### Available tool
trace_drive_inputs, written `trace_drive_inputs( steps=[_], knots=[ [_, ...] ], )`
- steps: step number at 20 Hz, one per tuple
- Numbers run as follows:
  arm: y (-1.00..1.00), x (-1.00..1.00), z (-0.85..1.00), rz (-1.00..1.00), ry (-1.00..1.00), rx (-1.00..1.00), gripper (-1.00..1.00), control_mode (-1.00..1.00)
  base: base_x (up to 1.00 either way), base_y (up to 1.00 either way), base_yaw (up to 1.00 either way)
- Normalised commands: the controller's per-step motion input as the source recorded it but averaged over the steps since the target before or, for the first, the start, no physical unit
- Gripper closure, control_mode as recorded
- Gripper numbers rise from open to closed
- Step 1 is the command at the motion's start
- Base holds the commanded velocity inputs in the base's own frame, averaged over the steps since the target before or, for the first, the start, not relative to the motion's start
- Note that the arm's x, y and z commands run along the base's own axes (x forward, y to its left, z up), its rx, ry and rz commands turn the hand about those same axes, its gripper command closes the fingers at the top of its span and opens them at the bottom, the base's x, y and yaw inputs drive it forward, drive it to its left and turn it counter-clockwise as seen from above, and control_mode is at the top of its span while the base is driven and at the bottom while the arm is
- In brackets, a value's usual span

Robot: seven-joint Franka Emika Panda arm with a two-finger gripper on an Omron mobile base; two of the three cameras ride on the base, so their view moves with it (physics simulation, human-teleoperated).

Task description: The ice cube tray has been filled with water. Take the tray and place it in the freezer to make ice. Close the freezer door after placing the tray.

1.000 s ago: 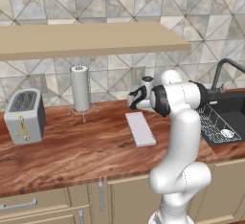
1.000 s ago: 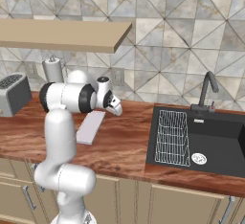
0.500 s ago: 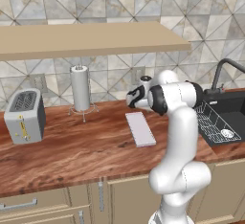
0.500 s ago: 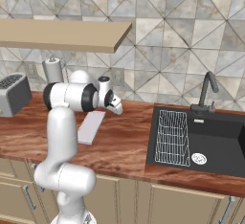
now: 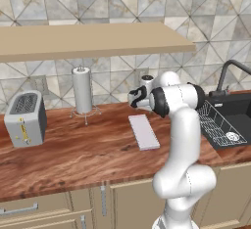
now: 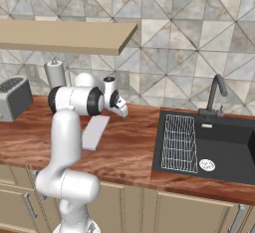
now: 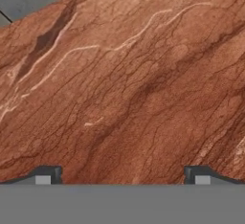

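Note:
The ice cube tray, a thin pale slab, lies flat on the red-brown counter in front of the arm. My gripper hangs above the back of the counter, just beyond the tray's far end and apart from it, pointing down at a slant. Its fingers stand wide open with nothing between them. In the hand view the gripper looks onto bare counter wood, with the two fingertips far apart. The freezer and the freezer door are out of view.
A silver toaster stands at the left. A paper towel holder is by the tiled wall. A wooden shelf hangs overhead. To the right, a dark sink holds a wire rack, with a faucet behind it.
The hand has crept slightly to the left above the back of the counter. The fingers stay wide open, and the tray has not moved.

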Motion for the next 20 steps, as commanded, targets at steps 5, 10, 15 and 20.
trace_drive_inputs(
  steps=[5, 10, 15, 20],
  knots=[
    [0.19, -0.71, -0.79, 0.0, 0.06, 0.0, -1.0, -1.0, 0.0, 0.0, 0.0],
    [0.26, -1.0, -0.74, 0.0, 0.05, 0.0, -1.0, -1.0, 0.0, 0.0, 0.0],
    [0.3, -1.0, -0.67, 0.0, 0.03, 0.0, -1.0, -1.0, 0.0, 0.0, 0.0],
    [0.29, -1.0, -0.56, 0.0, 0.04, 0.0, -1.0, -1.0, 0.0, 0.0, 0.0]
  ],
)
